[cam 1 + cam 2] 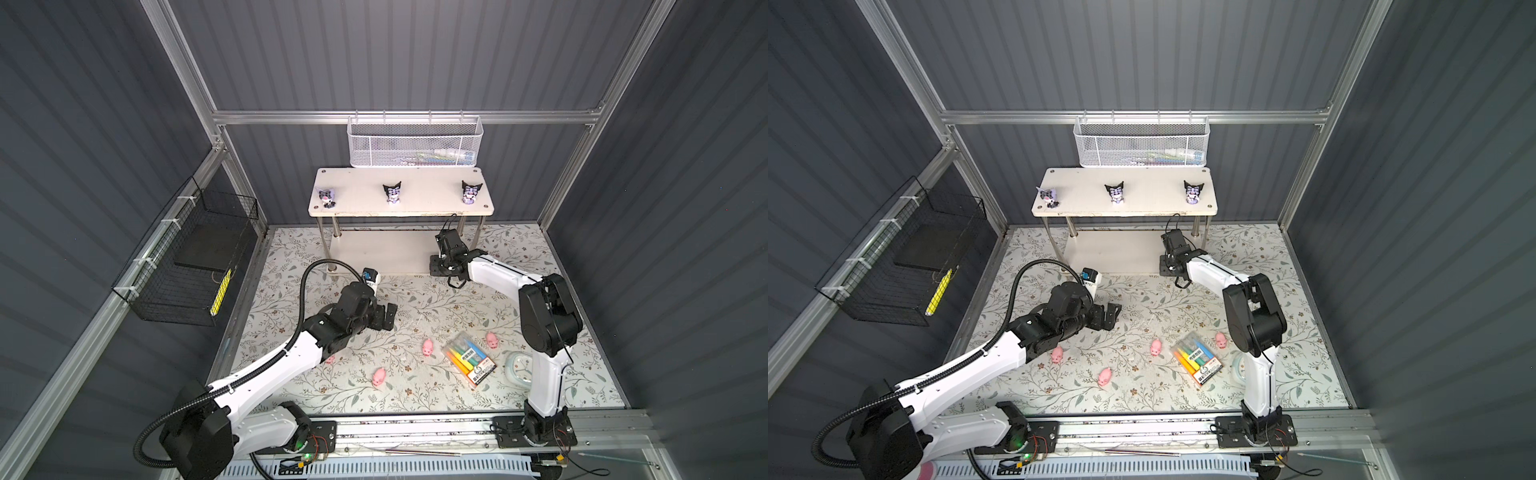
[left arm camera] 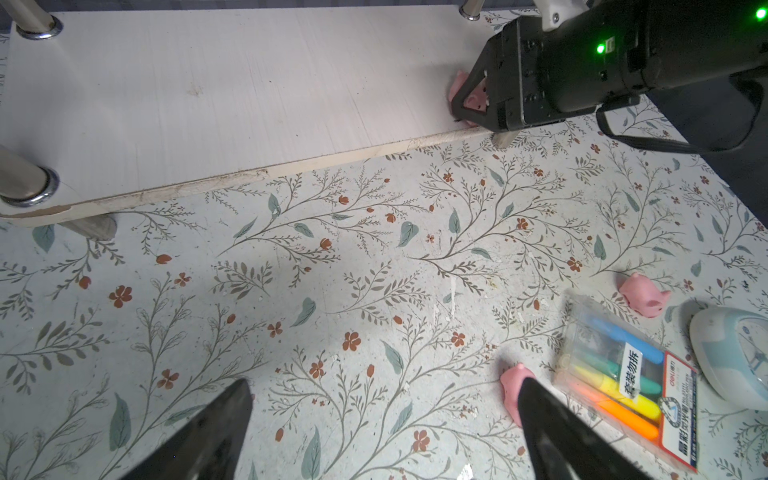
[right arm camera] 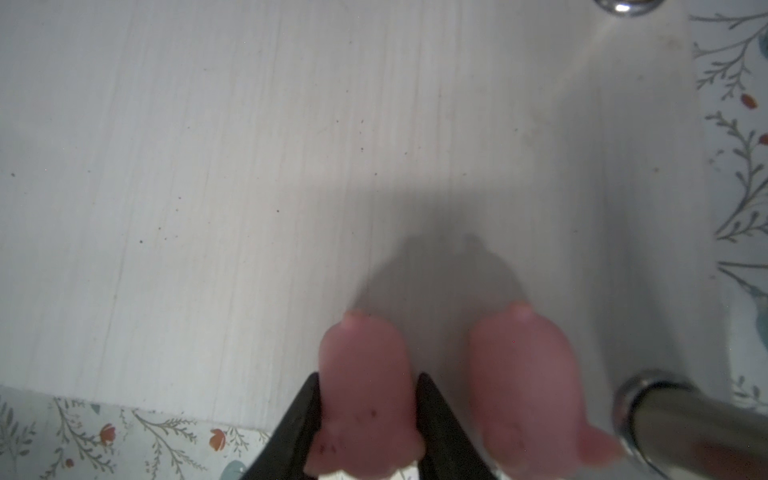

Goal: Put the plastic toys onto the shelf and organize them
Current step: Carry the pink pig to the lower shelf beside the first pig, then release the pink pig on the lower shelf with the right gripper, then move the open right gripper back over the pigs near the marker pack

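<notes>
we see the right gripper (image 3: 369, 376) at the right end of the shelf's (image 1: 432, 203) lower board (image 3: 249, 166), by its front edge. its fingers (image 3: 299, 424) are narrow, one on each side of a pig (image 3: 365, 399) that lies on the board — they sit close against its flanks, but whether they press it we cannot tell. a second pig (image 3: 528, 386) lies just beside the first, apart from the fingers and near a post (image 3: 685, 424). the left gripper (image 2: 384, 382) hangs over the mat (image 2: 332, 249), fingers spread wide with nothing between them. on the top board (image 1: 361, 199) three figurines (image 1: 392, 193) stand in a row, well apart. four more pigs (image 1: 428, 346) lie on the mat — two flank the markers (image 1: 469, 359), one lies nearer the front, one just beside the left arm (image 1: 984, 361). the clock (image 1: 519, 368) lies beside the markers.
</notes>
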You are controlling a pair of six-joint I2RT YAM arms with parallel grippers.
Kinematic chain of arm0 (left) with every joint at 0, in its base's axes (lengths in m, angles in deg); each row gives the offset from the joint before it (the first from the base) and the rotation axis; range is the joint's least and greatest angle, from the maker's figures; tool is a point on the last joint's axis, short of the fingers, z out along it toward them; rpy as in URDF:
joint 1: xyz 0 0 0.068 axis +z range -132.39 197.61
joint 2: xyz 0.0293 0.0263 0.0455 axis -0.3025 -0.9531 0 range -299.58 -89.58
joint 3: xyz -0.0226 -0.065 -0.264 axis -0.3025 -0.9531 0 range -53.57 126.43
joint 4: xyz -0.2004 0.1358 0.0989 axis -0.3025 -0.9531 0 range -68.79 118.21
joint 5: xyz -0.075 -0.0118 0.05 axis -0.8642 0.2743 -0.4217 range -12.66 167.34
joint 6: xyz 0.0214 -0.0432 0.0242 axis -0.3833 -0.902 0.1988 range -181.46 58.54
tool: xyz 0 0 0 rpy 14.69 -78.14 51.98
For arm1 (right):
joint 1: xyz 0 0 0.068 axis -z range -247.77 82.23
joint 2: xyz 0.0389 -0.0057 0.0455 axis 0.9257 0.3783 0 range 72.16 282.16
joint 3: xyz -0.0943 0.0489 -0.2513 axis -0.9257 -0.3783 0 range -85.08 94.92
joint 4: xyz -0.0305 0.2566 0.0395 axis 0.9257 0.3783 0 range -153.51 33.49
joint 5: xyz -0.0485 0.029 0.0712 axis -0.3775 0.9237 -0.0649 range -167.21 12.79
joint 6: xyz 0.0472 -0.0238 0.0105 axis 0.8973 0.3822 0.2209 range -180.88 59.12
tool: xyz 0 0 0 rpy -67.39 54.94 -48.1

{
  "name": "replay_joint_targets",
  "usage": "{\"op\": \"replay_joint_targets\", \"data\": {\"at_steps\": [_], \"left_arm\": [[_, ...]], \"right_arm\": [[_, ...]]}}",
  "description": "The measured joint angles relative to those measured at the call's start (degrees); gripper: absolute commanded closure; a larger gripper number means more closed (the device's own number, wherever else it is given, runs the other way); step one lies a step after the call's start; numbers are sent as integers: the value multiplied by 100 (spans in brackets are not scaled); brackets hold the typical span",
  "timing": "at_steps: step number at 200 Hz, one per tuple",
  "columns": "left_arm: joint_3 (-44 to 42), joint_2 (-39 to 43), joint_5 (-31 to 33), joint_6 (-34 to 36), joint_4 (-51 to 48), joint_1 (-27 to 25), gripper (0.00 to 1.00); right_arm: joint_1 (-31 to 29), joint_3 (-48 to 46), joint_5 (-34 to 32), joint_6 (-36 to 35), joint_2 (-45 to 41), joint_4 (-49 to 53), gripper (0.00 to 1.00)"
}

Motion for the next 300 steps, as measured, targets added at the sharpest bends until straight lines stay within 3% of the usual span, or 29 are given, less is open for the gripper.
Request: {"op": "replay_joint_targets", "data": {"at_steps": [50, 105, 193, 242, 300], "left_arm": [[0, 214, 0, -2, -109, 9, 0], [-31, 721, -2, -48, -264, 9, 0], [-1045, 1543, -350, -745, -122, -26, 2], [-1152, 1447, -284, -1003, 98, -970, 1], [-1150, 658, -136, -1178, 518, -1825, 0]], "right_arm": [[2, -35, 90, 48, -103, 83, 45], [-52, -643, 146, 149, -1187, 151, 42], [-280, -3338, -363, 935, -3515, 481, 41], [-304, -4684, -708, 1576, -4927, 935, 38], [-205, -5132, -892, 2065, -5519, 1174, 35]]}}
